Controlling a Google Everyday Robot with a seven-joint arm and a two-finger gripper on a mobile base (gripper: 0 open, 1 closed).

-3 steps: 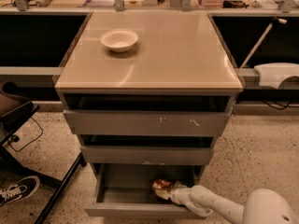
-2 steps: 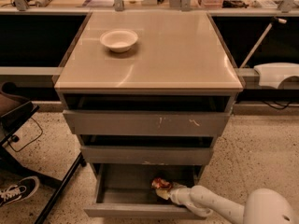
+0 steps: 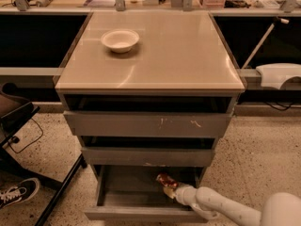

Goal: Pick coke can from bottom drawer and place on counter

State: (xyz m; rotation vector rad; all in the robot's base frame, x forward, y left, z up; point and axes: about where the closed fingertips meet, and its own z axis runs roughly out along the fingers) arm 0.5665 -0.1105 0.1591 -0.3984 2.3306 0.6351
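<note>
White bowl [image 3: 120,40] upper left; black sneaker [image 3: 19,192] on floor, lower left.

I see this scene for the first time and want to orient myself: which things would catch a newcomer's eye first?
The white arm reaches from the lower right into the open bottom drawer, where its pincer is at the red coke can near the drawer's right side. Above, a white bowl stands on the glossy beige counter, toward its back left.
</note>
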